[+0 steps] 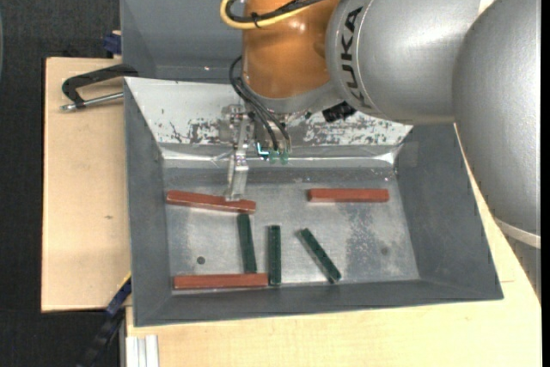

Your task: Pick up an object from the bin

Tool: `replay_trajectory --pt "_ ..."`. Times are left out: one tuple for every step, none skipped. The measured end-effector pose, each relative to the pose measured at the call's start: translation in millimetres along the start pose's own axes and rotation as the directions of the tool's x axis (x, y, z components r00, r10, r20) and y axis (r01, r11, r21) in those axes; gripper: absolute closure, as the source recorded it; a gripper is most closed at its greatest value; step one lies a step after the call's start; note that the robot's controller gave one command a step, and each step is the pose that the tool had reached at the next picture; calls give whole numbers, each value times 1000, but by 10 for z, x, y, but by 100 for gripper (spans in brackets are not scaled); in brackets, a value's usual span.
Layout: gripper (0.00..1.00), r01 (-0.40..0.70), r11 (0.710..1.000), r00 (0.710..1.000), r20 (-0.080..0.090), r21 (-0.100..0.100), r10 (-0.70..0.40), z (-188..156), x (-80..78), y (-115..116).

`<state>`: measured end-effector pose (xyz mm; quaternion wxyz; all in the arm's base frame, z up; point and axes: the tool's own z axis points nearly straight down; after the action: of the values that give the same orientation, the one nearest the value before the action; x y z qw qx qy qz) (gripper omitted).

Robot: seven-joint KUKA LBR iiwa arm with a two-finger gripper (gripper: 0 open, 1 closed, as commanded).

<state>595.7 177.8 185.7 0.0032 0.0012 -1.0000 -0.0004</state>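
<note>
The tool [237,183] is seen lowered at the back left of the grey metal bin [378,245], directly over the right end of the left red-brown bar [204,200]; whether it is touched cannot be told. A right red-brown bar [348,195] is laid well apart, and a front red-brown bar [221,280] is set along the front left. Between them, 3 sticks are spread: a left green stick [247,242], a middle green stick [273,253] and a tilted right green stick [319,254].

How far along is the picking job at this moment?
Done: nothing is lifted yet; three green bars and three red-brown ones lie on the floor of the bin. In hand: the gripper sits low at the right end of the upper-left red-brown bar. Left: gripping and lifting one.
</note>
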Motion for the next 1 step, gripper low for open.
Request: replay_trajectory --pt "0 -2 1000 1000 9 -2 2 -52 -19 -7"
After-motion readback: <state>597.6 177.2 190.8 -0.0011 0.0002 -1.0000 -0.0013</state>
